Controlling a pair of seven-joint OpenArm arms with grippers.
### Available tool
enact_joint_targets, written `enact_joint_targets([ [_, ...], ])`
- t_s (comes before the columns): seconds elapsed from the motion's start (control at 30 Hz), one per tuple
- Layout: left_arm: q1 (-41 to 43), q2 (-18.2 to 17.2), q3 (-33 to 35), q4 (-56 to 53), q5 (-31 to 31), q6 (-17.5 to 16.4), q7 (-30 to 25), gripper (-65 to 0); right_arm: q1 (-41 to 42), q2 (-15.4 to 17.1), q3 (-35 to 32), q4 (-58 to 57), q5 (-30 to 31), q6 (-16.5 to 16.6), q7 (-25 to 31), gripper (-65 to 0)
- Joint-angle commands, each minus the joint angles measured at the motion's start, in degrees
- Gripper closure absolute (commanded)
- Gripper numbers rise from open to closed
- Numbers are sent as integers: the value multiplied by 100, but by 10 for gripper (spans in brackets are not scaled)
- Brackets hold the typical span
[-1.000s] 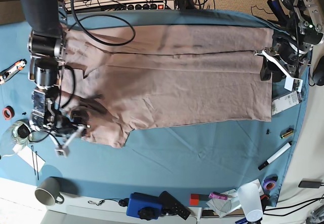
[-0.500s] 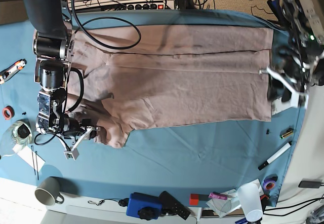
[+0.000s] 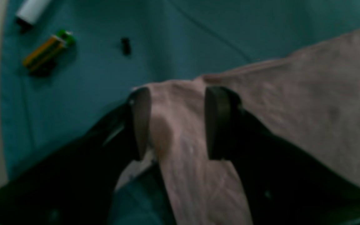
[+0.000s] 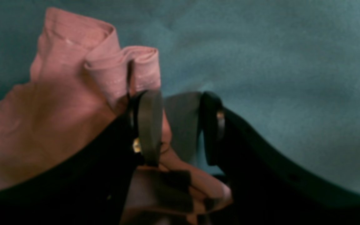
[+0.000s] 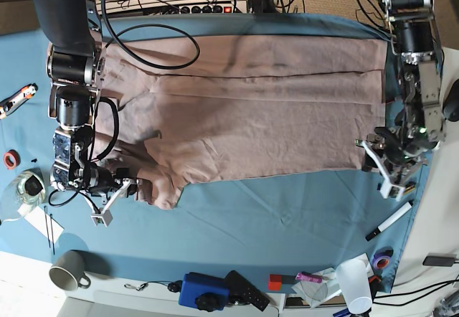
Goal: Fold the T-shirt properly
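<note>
T-shirt (image 5: 244,109) spread flat on blue-clothed table (image 5: 287,216), left fingers (image 3: 175,122) parted astride its bottom corner, right fingers (image 4: 180,125) parted at bunched sleeve; mug (image 5: 68,270), marker (image 5: 389,221), cables (image 5: 143,37) around.

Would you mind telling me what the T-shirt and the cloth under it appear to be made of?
The T-shirt looks like soft matte cotton knit: it wrinkles, drapes and rolls at its stitched hem, where the right pincer sits. The blue table cloth seems a thin, dull woven fabric, judging by its fine creases, though the blurred close views leave that open.
</note>
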Motion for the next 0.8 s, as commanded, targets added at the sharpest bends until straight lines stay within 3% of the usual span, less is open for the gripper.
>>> enact_joint_targets([
  [0.0,-223,-90,-2,7,46,92,-107,-284,0,-9,-22,-37,-105,31,-459,-216],
  [0.33,-330,-90,7,-223,544,214,-232,-284,0,-11,-22,-37,-105,31,-466,-216],
  [0.77,-339,-90,7,-678,588,214,-317,-284,0,-11,-22,-37,-105,33,-481,-216],
])
